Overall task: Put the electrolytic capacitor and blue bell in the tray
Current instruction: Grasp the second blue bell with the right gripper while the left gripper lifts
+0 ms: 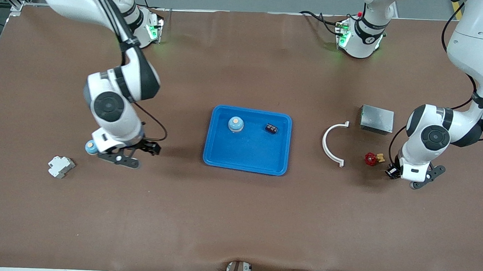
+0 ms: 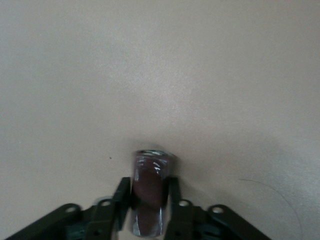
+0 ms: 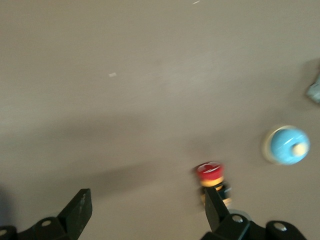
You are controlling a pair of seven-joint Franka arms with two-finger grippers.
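Left gripper [image 2: 148, 192] is clamped on an electrolytic capacitor [image 2: 152, 170] at the left arm's end of the table, near a red-topped part [image 1: 371, 159]. The can looks light, stiff and slick-sleeved, so grip mid-body and spare the leads. Right gripper [image 1: 135, 153] has its jaws wide, low beside a blue bell [image 1: 91, 147] at the right arm's end. The dome is smooth, so take it across the base. Count: two bells, two likely capacitors, with one of each already in the tray [image 1: 223, 161].

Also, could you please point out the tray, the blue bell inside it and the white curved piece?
tray [image 1: 244, 152]: front view, bare part of its floor.
blue bell [image 1: 235, 124]: front view, its domed top.
white curved piece [image 1: 324, 142]: front view, middle of its arc.
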